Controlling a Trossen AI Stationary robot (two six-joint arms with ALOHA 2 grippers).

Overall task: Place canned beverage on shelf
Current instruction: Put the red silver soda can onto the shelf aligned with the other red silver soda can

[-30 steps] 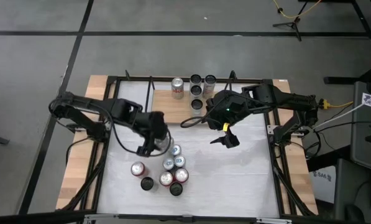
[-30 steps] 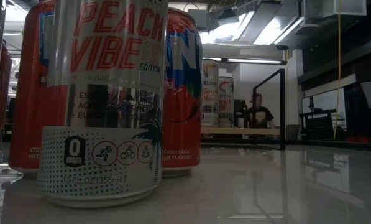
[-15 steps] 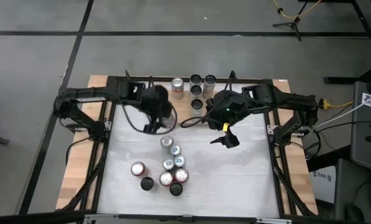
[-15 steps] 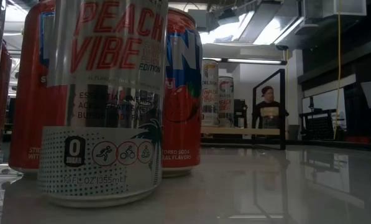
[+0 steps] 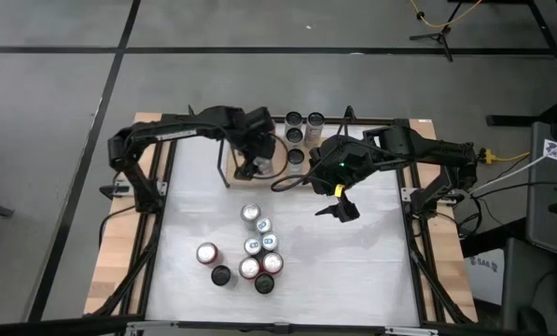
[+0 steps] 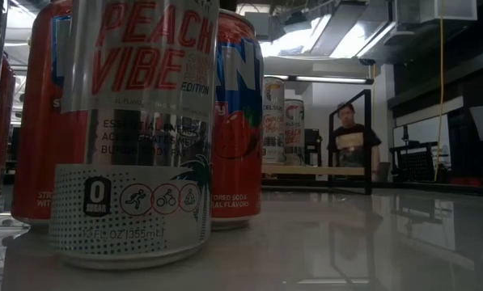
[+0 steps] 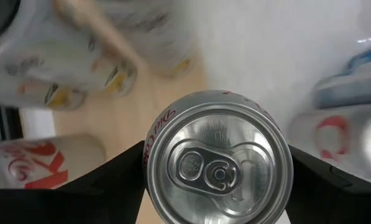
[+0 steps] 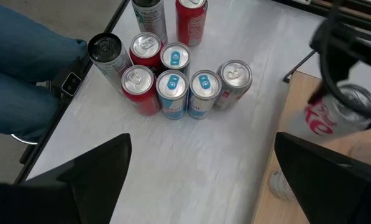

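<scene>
Left wrist view: left gripper (image 7: 217, 186) jaws pinch a can (image 7: 217, 163) above the shelf (image 7: 141, 106).

Robotics lab: framed test table (image 5: 381, 271), grey floor (image 5: 259, 84), tripod (image 5: 437, 33), person (image 6: 353, 137) behind.

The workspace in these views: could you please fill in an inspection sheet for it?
Surface: white table, wood strips at the sides.
Job's things: silver can held in the left gripper over the shelf; several cans already on the shelf.
Clutter: cluster of cans mid-table, red, blue-topped, silver and black.
Grippers: left gripper shut on the silver can; right gripper open, empty, above the table.
Cables: black cable loops along both arms; yellow cable at the right.
Surroundings: a person behind the table; blue-clad legs beside it.
</scene>
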